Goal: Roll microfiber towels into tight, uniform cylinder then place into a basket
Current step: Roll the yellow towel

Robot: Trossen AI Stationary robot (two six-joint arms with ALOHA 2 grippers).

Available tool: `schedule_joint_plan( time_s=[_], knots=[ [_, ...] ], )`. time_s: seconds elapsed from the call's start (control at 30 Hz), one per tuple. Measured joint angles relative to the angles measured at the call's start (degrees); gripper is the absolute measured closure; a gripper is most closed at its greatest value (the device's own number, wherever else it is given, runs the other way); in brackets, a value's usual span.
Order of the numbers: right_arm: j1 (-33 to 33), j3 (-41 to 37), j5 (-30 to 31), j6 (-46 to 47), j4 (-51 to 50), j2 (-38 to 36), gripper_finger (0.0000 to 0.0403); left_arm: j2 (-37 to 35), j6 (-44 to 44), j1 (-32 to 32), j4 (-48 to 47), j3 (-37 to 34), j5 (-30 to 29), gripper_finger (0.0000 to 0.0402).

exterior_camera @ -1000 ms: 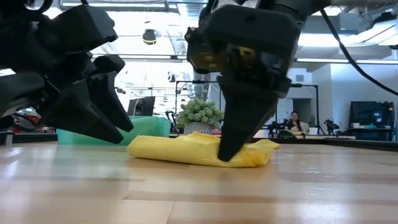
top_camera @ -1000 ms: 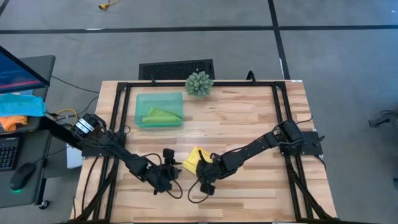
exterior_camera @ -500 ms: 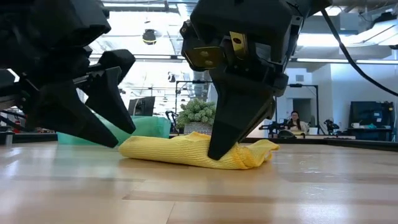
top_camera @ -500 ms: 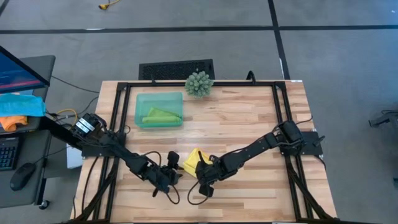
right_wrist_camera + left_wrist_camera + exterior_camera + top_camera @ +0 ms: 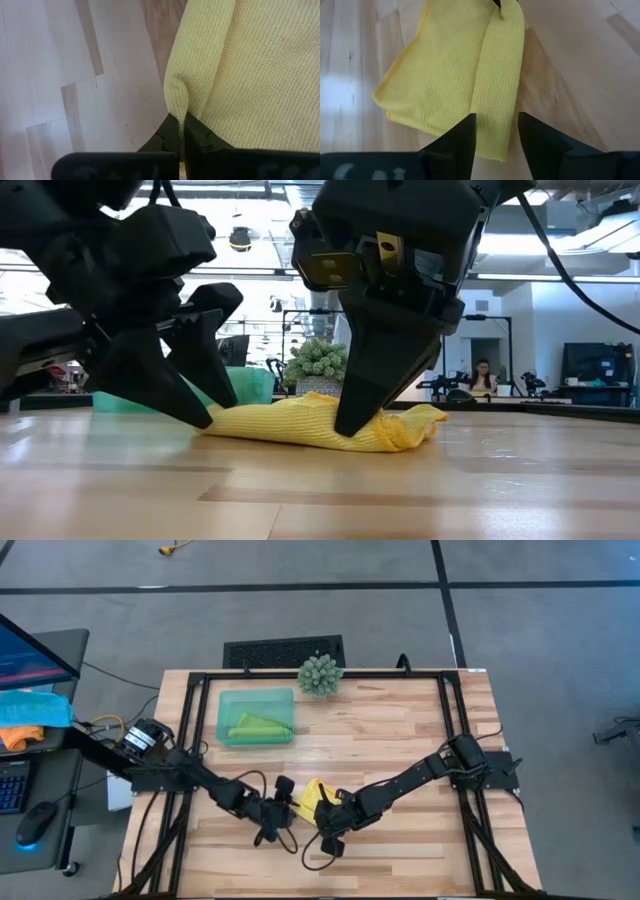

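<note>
My right tool (image 5: 179,131) is pinched shut on the ribbed yellow towel (image 5: 312,796), bunched at table centre-front. My left tool (image 5: 496,131), fingers parted, straddles its edge. At 11 o'clock, the translucent teal basket (image 5: 224,703) holds the green towel (image 5: 258,726).

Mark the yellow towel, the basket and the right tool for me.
yellow towel (image 5: 300,420): low view, middle of the bundle.
basket (image 5: 225,700): high view, bare floor near its far left corner.
right tool (image 5: 181,131): right wrist view, fingertips pinching the towel's edge.
</note>
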Motion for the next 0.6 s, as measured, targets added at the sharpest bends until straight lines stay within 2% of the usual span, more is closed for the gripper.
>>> schedule_joint_plan(
  time_s=[0.2, 0.43, 0.6],
  knots=[
    [0.22, 0.02, 0.18, -0.55, 0.08, -0.02, 0.0381, 0.00, 0.16, 1.58, -0.02, 0.00, 1.10, 0.0262],
    [0.24, 0.02, 0.17, -1.11, 0.08, -0.05, 0.0386, 0.00, 0.15, 3.19, -0.02, 0.02, 4.98, 0.0262],
    [0.24, 0.05, 0.16, -1.50, 0.08, -0.07, 0.0379, 0.69, 0.11, 3.35, 0.57, 0.12, 5.25, 0.0262]
  ],
)
